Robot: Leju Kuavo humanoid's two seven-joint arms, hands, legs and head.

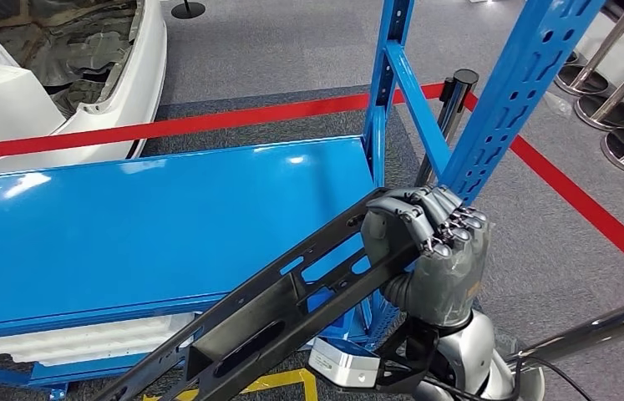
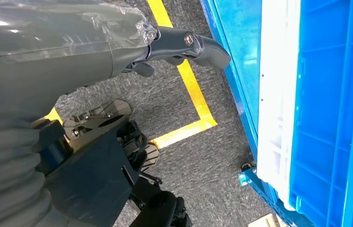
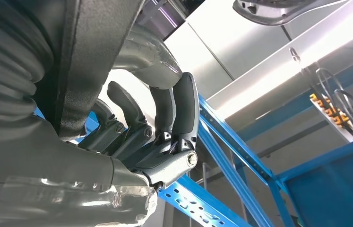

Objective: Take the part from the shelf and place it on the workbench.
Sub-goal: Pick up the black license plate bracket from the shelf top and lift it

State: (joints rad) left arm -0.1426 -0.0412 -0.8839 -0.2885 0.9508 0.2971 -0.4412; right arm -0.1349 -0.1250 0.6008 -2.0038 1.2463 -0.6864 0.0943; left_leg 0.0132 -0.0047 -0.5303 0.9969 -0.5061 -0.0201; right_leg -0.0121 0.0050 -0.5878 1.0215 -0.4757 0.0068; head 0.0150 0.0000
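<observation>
The part [image 1: 275, 309] is a long black metal bracket with slots. It slants from the lower left up to the blue shelf upright [image 1: 509, 92]. My right hand [image 1: 429, 242] grips its upper end, fingers wrapped over the top edge, just in front of the upright. In the right wrist view the fingers [image 3: 174, 118] curl round the dark part [image 3: 89, 52]. The part's lower end crosses the front edge of the blue shelf board [image 1: 124, 225]. My left hand [image 2: 70, 42] hangs low beside the shelf above the floor, its fingers [image 2: 188, 45] stretched out and nothing in it.
A white car body [image 1: 58, 67] stands behind the shelf at the far left. A red barrier belt runs behind and to the right. Chrome posts [image 1: 617, 92] stand at the far right. A blue crate [image 2: 335, 118] on white foam [image 2: 276, 94] fills the lower shelf; yellow tape [image 2: 188, 85] marks the floor.
</observation>
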